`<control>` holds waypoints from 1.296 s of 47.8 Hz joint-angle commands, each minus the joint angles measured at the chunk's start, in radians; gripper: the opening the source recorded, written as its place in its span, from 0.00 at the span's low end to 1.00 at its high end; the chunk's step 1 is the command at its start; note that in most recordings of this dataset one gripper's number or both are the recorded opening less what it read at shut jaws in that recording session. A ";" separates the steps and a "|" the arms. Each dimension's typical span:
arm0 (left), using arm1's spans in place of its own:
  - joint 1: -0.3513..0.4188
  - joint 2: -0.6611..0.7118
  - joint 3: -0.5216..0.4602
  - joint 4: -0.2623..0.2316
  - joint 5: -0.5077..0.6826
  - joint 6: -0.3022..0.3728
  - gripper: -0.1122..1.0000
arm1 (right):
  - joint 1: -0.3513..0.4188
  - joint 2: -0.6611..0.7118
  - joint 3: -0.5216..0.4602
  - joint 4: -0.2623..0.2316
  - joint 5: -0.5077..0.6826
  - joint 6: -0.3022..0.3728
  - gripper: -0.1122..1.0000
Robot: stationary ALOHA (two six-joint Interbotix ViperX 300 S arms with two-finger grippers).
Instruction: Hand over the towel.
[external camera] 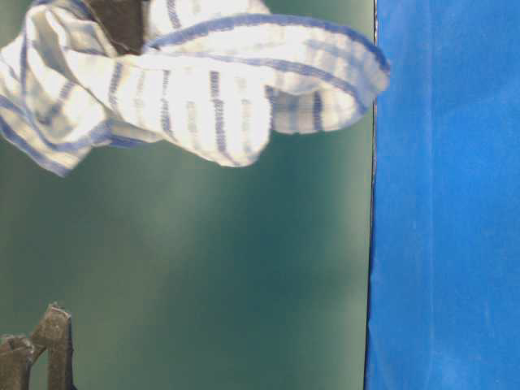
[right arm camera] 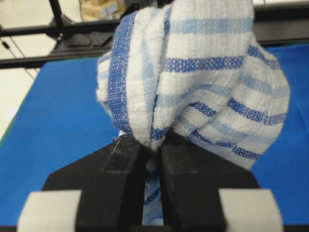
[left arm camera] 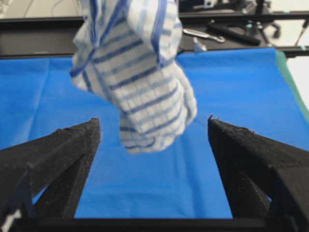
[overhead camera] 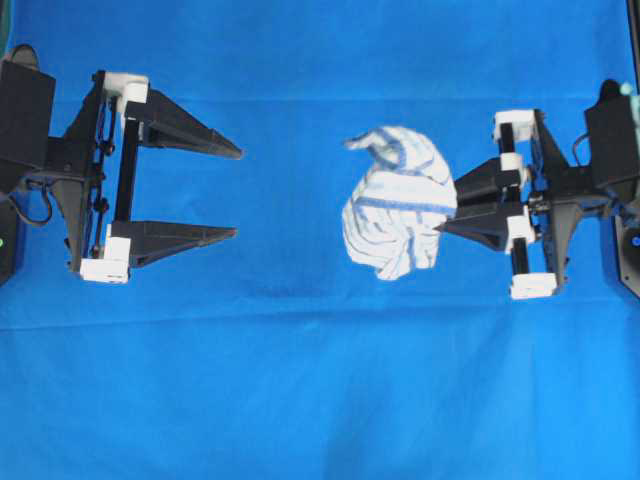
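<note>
The right gripper [overhead camera: 447, 222] reaches level from the right, its jaws pinched on the towel [overhead camera: 398, 200], which hangs bunched above the blue table sheet [overhead camera: 300, 380]. Well apart, the left gripper [overhead camera: 237, 193] faces it level, fingers [overhead camera: 185, 127] spread wide, holding nothing.

One towel [overhead camera: 400, 205], two grippers, one blue table sheet [overhead camera: 300, 380]

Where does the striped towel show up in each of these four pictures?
Overhead: the towel is right of centre, pinched by the right hand.
Table-level: along the top, left to centre.
Left wrist: upper middle, hanging beyond the open left hand.
Right wrist: fills the centre, above the shut fingers.
Shared landmark: the blue sheet.
</note>
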 commanded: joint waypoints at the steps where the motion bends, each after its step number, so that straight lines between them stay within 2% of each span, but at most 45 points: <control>1: -0.006 -0.006 -0.014 -0.003 -0.008 0.000 0.95 | -0.015 0.012 -0.032 0.003 -0.002 0.000 0.18; 7: -0.006 -0.005 -0.015 -0.002 -0.012 0.000 0.95 | -0.061 0.071 -0.060 0.003 0.028 0.000 0.18; 15: -0.006 0.000 -0.017 -0.003 -0.021 0.000 0.95 | -0.150 0.241 -0.155 -0.002 0.206 -0.006 0.18; 21: -0.006 0.002 -0.018 -0.003 -0.028 0.000 0.95 | -0.190 0.416 -0.229 -0.012 0.293 -0.014 0.18; 28: -0.006 0.002 -0.018 -0.003 -0.029 0.000 0.95 | -0.202 0.591 -0.288 -0.032 0.311 -0.014 0.18; 34: -0.006 0.002 -0.017 -0.003 -0.029 0.000 0.95 | -0.202 0.684 -0.318 -0.043 0.316 -0.014 0.18; 62: -0.006 0.005 -0.014 -0.003 -0.026 0.000 0.95 | -0.204 0.699 -0.318 -0.043 0.367 -0.006 0.18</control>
